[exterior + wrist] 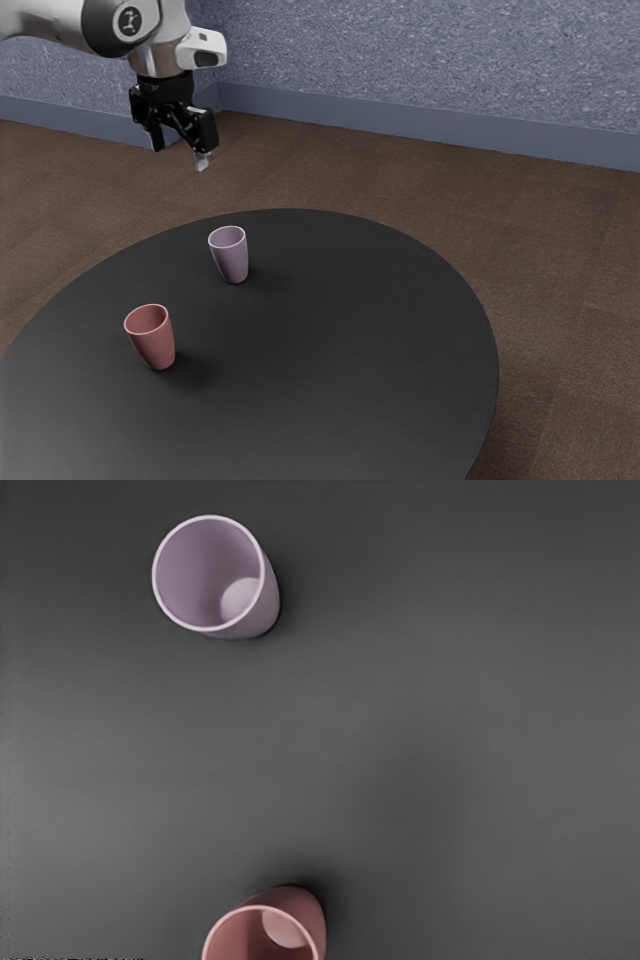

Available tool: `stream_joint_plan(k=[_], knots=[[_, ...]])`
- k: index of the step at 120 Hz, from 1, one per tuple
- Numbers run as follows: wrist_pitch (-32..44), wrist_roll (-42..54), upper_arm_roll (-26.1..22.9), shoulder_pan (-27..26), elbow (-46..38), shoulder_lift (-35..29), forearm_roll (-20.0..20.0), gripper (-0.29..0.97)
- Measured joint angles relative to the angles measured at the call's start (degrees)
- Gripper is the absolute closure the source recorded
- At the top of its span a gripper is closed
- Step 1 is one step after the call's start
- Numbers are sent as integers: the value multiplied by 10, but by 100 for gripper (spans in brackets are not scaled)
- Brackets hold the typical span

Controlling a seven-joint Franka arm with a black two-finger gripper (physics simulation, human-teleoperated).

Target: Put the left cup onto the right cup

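Table (400, 330), open empty pincer (182, 150) high above, cups untouched
Pink cup (150, 336), at the exterior view's left, and lilac cup (229, 253) stand upright, well apart. An off-centre descent could clip the pink rim and topple it.

The white-and-grey robot arm (130, 25) runs off the exterior view at its upper left, so I can follow it no further back than the last joints above the black two-finger gripper (180, 155). The round matte black table (380, 330) loses its edge farthest from the gripper to the frame, and whatever holds it up is hidden under the top. In the wrist view, the salmon-pink tapered plastic cup (265, 932), the one farther from the gripper, is sliced by the frame's edge, so just part of its rim and wall show.
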Motion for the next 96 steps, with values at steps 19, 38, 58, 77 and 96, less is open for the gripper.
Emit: stream_joint_plan(k=[19,38,58,77,96], knots=[[2,1,0,11,1,4,1,0],[17,3,-2,11,0,15,7,0],[44,3,-1,3,4,41,10,0],[62,4,5,5,16,71,11,0],[87,5,21,5,17,100,10,0]])
